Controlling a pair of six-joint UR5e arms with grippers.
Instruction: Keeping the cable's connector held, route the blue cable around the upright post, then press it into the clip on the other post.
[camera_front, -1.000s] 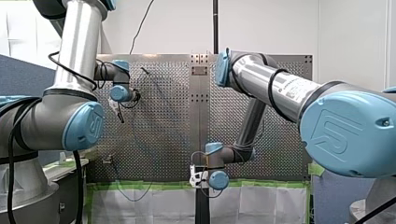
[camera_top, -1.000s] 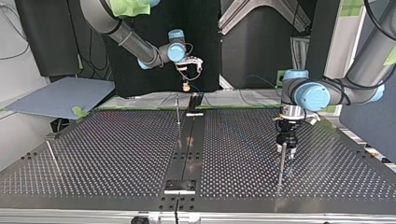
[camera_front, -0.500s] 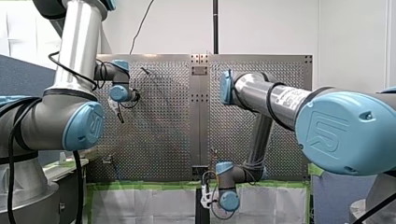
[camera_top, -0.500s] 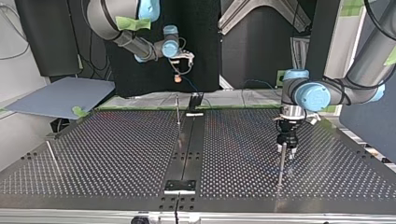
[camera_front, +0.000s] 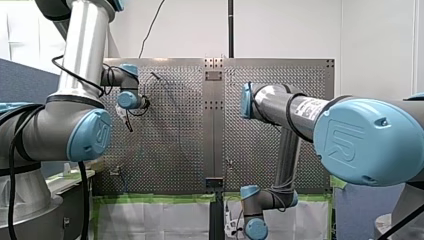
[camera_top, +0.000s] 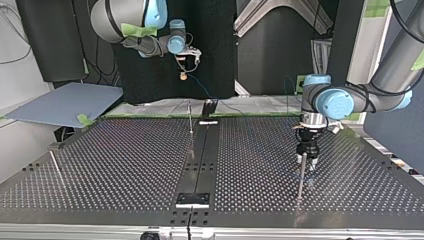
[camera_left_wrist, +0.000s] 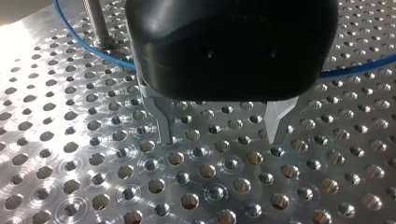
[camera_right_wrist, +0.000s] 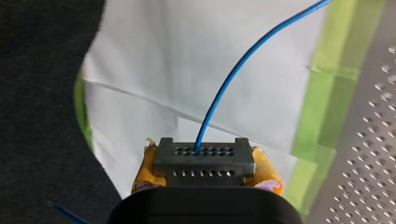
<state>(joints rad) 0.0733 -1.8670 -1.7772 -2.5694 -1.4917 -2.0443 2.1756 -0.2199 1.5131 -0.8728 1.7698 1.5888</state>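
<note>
Blue cable (camera_right_wrist: 243, 70) ran from connector (camera_right_wrist: 204, 159) clamped in my right hand (camera_right_wrist: 205, 169), off the bench (camera_left_wrist: 210, 186) edge, past the post (camera_left_wrist: 95, 23) by my spread, empty left hand (camera_left_wrist: 222, 134); looked mid-routing, next probably tension toward clip.

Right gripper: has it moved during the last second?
Yes. In the top view my right gripper, holding the connector, has drawn up and toward the view's left, away from the thin post.
</note>
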